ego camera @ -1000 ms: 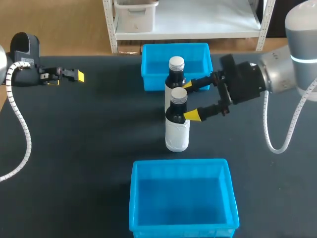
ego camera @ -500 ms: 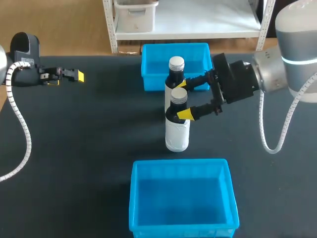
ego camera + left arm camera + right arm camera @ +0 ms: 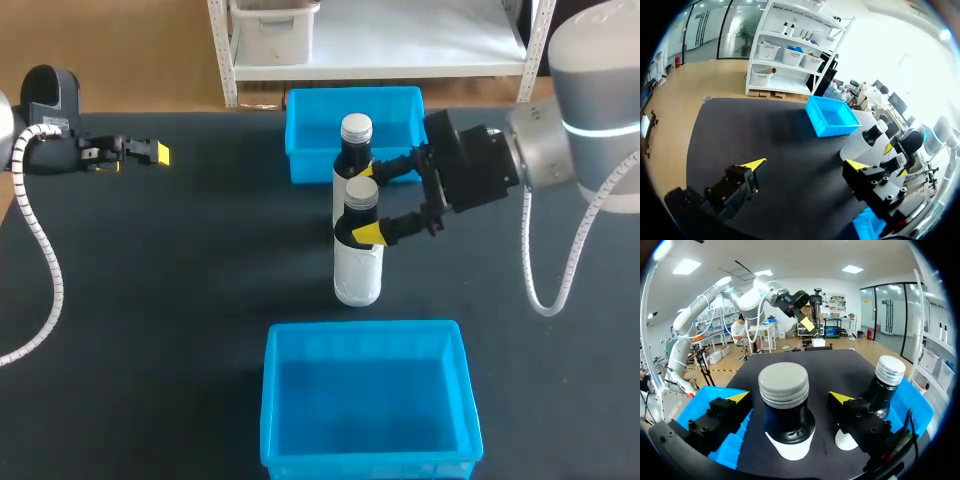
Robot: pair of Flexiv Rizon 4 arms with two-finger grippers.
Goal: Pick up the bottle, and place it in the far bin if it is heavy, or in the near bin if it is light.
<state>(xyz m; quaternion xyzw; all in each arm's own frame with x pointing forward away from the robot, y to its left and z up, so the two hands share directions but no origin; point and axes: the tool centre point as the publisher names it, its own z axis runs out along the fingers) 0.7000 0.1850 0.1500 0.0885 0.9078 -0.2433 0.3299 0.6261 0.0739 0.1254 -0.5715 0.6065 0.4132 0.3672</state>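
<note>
Two dark bottles with white labels and grey caps stand mid-table. The front bottle [image 3: 358, 270] [image 3: 786, 412] stands between the fingers of my right gripper [image 3: 365, 203] [image 3: 789, 397], which is open at neck height with a gap on each side. The rear bottle [image 3: 356, 132] [image 3: 886, 377] stands just outside one finger, toward the far bin [image 3: 310, 135]. The near bin [image 3: 365, 400] is an empty blue box in front of the bottles. My left gripper [image 3: 150, 152] [image 3: 805, 164] hangs open and empty at the table's far left.
The black table [image 3: 180, 280] is bare to the left of the bottles and bins. The far bin [image 3: 832, 116] sits at the table's back edge. My right arm [image 3: 590, 150] comes in from the right, level with the bottles.
My right gripper has slid left, so its open fingers now straddle the front bottle's neck. The bottles and the left arm have not moved.
</note>
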